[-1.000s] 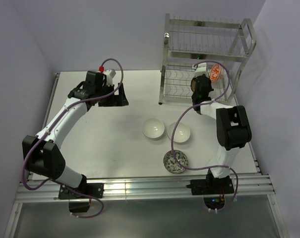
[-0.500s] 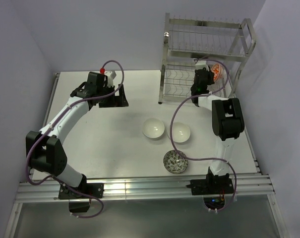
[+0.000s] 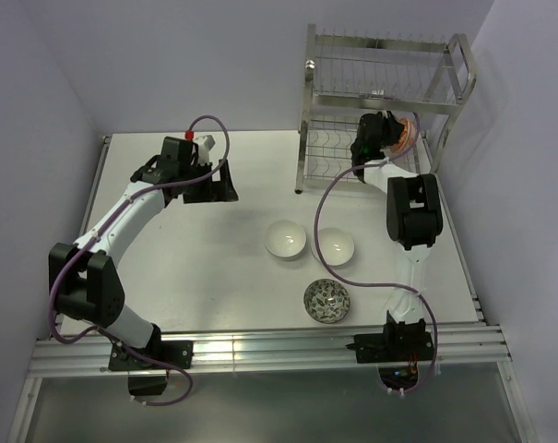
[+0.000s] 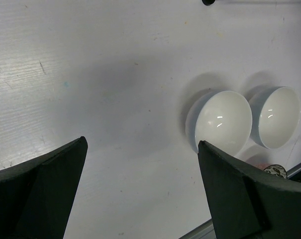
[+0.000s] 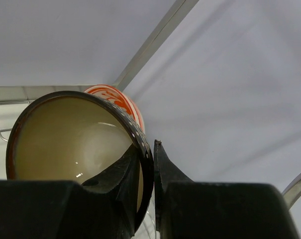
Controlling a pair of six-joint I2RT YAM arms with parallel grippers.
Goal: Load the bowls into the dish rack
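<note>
**Q:** Where were the right fingers [image 5: 160,164] shown, and in what state?

**A:** They were shown reached into the lower tier of the dish rack [image 3: 382,88]; in the right wrist view they were clenched on the rim of the dark brown bowl [image 5: 73,137], one finger inside its tan interior and one outside; the bowl was held on edge, its opening turned toward the camera.

**Q:** What was seen just behind that bowl?

**A:** The orange-red patterned bowl [image 5: 121,99] was seen just beyond the brown rim, also on edge, at the right end of the lower tier; whether the two bowls were touching could not be told.

**Q:** How were the left fingers [image 3: 209,187] depicted?

**A:** They were depicted released and spread wide, with nothing between them; they were held above the counter [image 3: 195,268] left of its centre, well apart from the rack.

**Q:** Which bowls were recorded outside the rack?

**A:** Three were recorded upright on the counter; the two plain white bowls [image 3: 285,238] [image 3: 334,245] were set side by side near the middle, very close together; the grey-white patterned bowl [image 3: 326,300] was placed nearer the arm bases, just in front of the gap between them; in the left wrist view only a sliver of it was visible at the lower right edge.
</note>
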